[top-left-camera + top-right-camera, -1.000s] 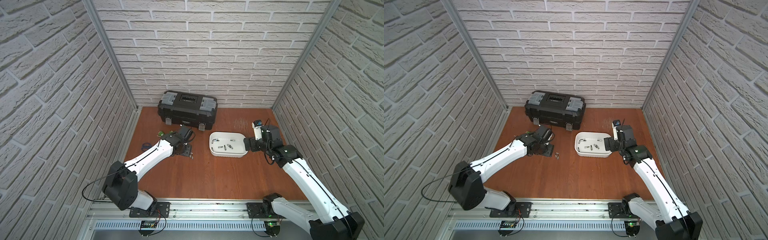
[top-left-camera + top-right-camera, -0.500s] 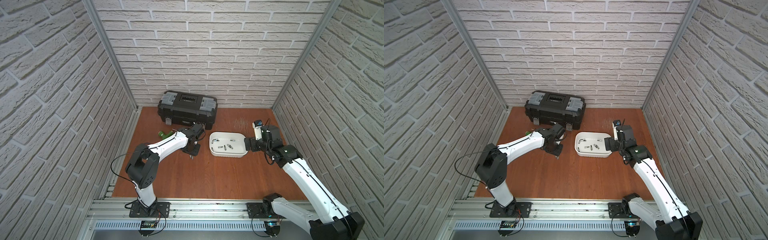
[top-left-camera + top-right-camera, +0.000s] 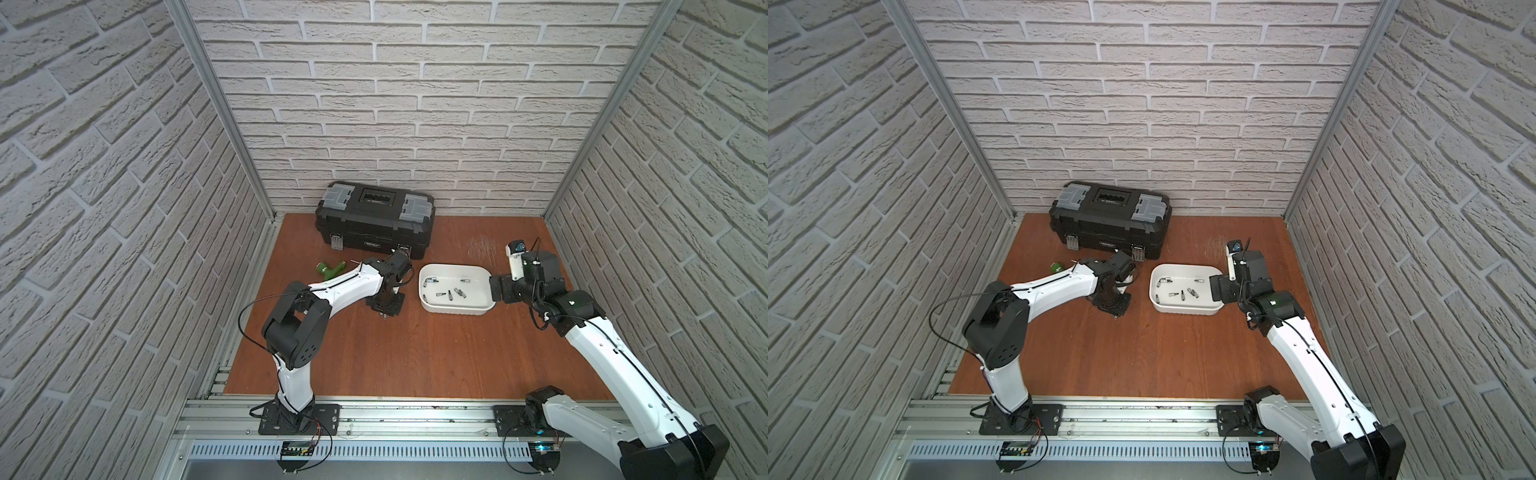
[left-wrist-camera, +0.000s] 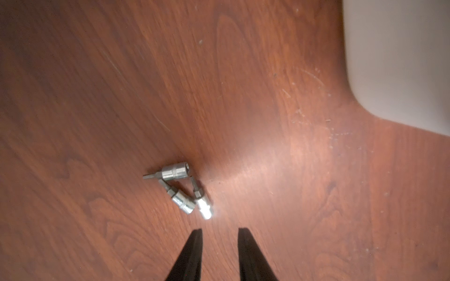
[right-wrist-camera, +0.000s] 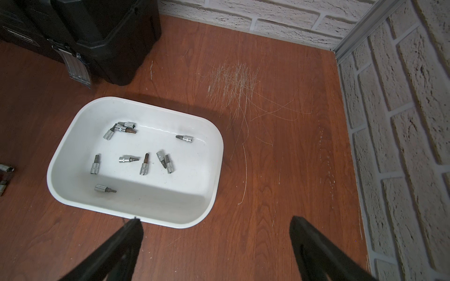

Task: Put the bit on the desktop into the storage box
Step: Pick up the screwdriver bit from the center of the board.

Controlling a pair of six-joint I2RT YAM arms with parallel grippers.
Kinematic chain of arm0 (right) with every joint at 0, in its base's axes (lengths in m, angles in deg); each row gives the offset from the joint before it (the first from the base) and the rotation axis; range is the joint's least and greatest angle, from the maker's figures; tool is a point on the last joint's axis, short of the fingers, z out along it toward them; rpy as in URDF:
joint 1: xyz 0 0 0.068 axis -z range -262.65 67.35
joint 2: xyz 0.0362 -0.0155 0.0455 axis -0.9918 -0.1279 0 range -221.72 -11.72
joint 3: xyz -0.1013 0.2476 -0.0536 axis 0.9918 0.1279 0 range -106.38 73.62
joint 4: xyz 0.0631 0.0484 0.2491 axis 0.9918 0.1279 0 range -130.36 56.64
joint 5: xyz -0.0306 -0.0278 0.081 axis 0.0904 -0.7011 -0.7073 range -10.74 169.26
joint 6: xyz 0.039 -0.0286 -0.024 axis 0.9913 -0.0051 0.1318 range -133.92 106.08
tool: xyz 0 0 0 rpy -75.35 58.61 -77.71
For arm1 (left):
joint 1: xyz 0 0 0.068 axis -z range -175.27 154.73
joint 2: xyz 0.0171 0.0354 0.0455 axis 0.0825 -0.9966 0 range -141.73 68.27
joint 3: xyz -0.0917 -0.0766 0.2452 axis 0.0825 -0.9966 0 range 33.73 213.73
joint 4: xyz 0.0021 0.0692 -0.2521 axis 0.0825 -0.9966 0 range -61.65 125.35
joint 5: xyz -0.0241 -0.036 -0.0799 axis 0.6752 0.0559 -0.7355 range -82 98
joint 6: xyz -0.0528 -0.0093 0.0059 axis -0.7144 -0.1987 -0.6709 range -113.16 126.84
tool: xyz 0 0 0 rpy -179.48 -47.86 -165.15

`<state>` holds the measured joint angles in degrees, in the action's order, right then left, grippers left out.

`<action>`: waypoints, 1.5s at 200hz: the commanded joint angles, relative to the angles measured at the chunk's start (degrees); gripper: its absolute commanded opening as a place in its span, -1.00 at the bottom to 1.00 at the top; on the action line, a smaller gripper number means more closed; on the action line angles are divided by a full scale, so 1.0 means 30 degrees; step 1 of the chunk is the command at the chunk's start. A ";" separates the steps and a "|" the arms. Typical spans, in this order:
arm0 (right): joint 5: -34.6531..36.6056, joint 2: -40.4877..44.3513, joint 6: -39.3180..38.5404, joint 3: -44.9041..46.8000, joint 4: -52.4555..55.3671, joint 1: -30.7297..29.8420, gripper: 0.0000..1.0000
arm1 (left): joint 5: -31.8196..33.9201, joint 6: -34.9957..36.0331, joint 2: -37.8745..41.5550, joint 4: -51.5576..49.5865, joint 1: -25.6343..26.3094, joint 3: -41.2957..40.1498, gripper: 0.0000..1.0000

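Observation:
Three small silver bits [image 4: 181,198] lie in a cluster on the reddish-brown desktop [image 4: 280,158], touching each other. My left gripper [image 4: 220,230] hovers just beside them, its jaws a narrow gap apart with nothing between; in a top view it [image 3: 385,309] points down, left of the storage box. The white storage box [image 5: 214,175] holds several bits [image 5: 145,161]; its corner shows in the left wrist view [image 4: 401,60]. My right gripper [image 5: 215,219] stands wide open and empty at the box's right end [image 3: 496,289], one finger close to the rim.
A black toolbox [image 3: 374,222] stands at the back against the brick wall. A green object [image 3: 330,268] lies behind my left forearm. A scuffed pale patch [image 5: 231,82] marks the board behind the storage box. Brick walls close both sides.
My left arm has swung right towards the storage box and folded at the elbow, and its jaws have narrowed. The right arm has not moved.

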<state>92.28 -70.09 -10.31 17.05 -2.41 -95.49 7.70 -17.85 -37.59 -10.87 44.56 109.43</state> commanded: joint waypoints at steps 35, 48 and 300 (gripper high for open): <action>0.0297 0.0324 -0.0210 0.0197 -0.0581 0.0213 0.97 | 0.0352 -0.0134 -0.0354 0.0150 -0.0008 -0.0039 -0.44; 0.0314 0.0325 -0.0208 0.0202 -0.0581 0.0208 0.97 | 0.0547 -0.0157 -0.0282 0.0091 -0.0058 -0.0093 -0.44; 0.0426 0.0296 -0.0180 0.0226 -0.0523 0.0208 0.97 | 0.1159 -0.0182 -0.0112 0.0798 -0.1215 -0.0972 -0.53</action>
<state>92.73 -70.09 -10.33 17.05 -2.41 -95.49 10.61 -18.49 -37.44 -8.99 41.37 106.72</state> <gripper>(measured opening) 0.986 0.235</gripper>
